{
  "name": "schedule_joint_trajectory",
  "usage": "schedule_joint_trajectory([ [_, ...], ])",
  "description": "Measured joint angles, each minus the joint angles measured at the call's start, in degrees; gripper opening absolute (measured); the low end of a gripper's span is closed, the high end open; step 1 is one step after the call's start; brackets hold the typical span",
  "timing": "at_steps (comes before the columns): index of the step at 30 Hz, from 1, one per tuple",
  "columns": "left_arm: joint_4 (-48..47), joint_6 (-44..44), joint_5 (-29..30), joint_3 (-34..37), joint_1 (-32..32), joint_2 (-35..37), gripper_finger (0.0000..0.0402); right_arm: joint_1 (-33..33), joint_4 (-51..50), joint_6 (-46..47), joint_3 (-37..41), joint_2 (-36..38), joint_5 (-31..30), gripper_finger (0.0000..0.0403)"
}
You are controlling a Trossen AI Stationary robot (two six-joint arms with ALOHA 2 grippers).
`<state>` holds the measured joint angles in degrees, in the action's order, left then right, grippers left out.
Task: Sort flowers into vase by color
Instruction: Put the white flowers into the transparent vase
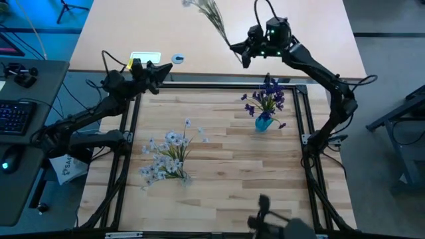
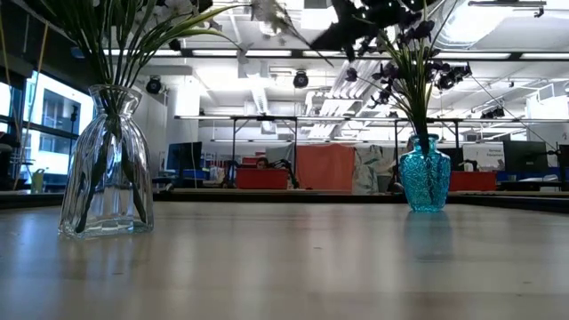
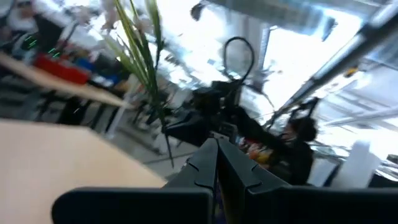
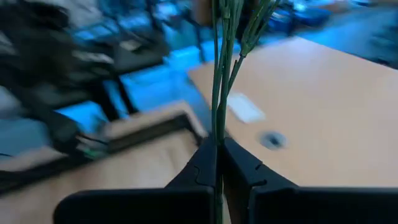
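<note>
My right gripper (image 1: 239, 50) is raised over the table's far edge and is shut on a sprig with pale blooms (image 1: 207, 12). Its green stems (image 4: 221, 74) show in the right wrist view. A blue vase (image 1: 263, 123) with dark purple flowers (image 1: 267, 96) stands on its base on the table's far right. A clear glass vase (image 2: 105, 169) with pale white-bluish flowers (image 1: 169, 154) stands left of the middle. In the low view the blue vase (image 2: 425, 175) is on the right. My left gripper (image 1: 157, 72) waits shut and empty at the far left corner. My right gripper pinches the sprig's thin green stems (image 4: 217, 134) between its two fingers, low on the stems. The stems run out past the fingertips, and the pale blooms (image 1: 199, 6) point away toward the table's far left. The sprig is lifted clear of table and vases.
A black frame (image 1: 219, 85) edges the work surface. Beyond its far side, on the pale tabletop, lie a white card (image 1: 145, 58) and a small round blue thing (image 1: 178, 59). A keyboard (image 1: 14, 116) sits off to the left. Bare wood lies between and in front of the vases.
</note>
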<state>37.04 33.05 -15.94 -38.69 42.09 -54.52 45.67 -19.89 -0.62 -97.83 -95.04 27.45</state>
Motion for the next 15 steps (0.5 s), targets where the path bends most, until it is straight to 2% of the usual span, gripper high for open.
schedule_joint_trajectory([
  [3, -0.7, -2.0, -0.1, -1.5, -2.7, 0.0, 0.0000, -3.5, 4.4, 3.5, 0.0, 0.2, 3.8, 0.0000],
  [7, -7.2, -6.6, -0.1, -5.8, -6.8, -0.2, 0.0005, -10.6, 9.9, 4.7, 0.1, 0.1, 5.5, 0.0000],
  [11, -14.9, -12.0, -0.1, -10.8, -10.1, -0.3, 0.0028, -17.3, 14.8, 4.7, 0.1, 0.1, 5.5, 0.0000],
  [15, -18.0, -17.6, -0.2, -15.1, -12.5, -0.2, 0.0071, -22.8, 19.2, 5.6, 0.1, 0.1, 1.9, 0.0000],
])
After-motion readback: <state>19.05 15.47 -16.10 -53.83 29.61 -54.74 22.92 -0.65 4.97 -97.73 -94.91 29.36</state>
